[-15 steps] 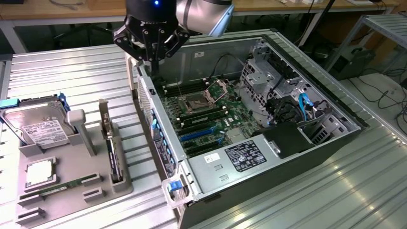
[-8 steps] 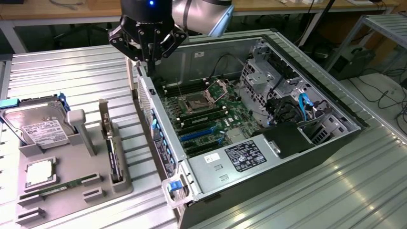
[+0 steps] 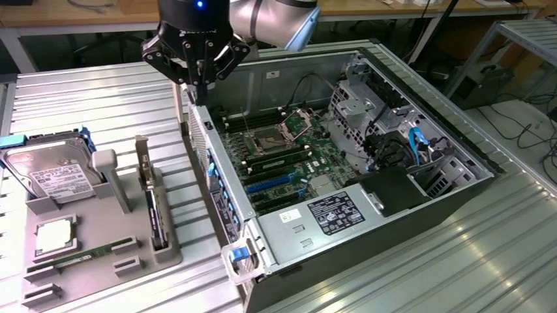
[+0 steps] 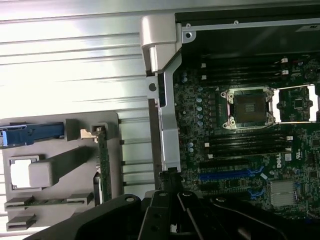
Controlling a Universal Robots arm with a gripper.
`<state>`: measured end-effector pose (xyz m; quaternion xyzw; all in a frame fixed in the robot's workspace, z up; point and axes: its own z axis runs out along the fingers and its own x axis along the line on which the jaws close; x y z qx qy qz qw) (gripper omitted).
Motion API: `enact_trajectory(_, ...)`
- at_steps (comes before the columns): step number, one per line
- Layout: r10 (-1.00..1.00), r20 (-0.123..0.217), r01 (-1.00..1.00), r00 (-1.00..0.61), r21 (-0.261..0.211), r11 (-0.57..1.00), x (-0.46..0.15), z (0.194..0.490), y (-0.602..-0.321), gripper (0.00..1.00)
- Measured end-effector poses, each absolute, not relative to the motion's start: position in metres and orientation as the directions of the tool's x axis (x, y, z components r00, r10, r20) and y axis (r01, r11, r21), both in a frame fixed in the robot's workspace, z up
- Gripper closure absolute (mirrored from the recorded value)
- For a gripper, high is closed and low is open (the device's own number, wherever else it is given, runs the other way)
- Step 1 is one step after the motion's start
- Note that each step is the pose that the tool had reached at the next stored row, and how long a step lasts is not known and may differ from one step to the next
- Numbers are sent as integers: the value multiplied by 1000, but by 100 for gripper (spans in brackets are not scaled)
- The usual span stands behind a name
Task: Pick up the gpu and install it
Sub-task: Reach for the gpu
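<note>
The gpu (image 3: 156, 212) stands on edge in a slot of the grey holder tray (image 3: 104, 270), at the exterior view's left of the open computer case (image 3: 452, 140). It is a thin green card with a silver bracket at its far end. The wrist view shows the gpu (image 4: 104, 160) edge-on in that tray. My gripper (image 3: 199, 98) hangs shut with nothing in it above the far end of the case's left wall, beyond the gpu's far end. Its dark fingers (image 4: 171, 182) sit over the case edge. Blue expansion slots (image 3: 270, 184) lie on the motherboard (image 4: 235, 175).
The tray also carries a silver hard drive (image 3: 57, 175), a processor (image 3: 54, 236) and a narrow RAM stick (image 3: 83, 255). Inside the case are the power supply (image 3: 335, 212), cables and drive cages (image 3: 392, 124). The ribbed metal tabletop (image 3: 96, 104) surrounds everything.
</note>
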<state>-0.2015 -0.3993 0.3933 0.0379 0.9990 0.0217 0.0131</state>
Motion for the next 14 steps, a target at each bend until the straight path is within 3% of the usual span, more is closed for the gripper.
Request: enact_trajectory(14, 76, -24, 75, -997, 44, 996, -217, 393, -399, 89)
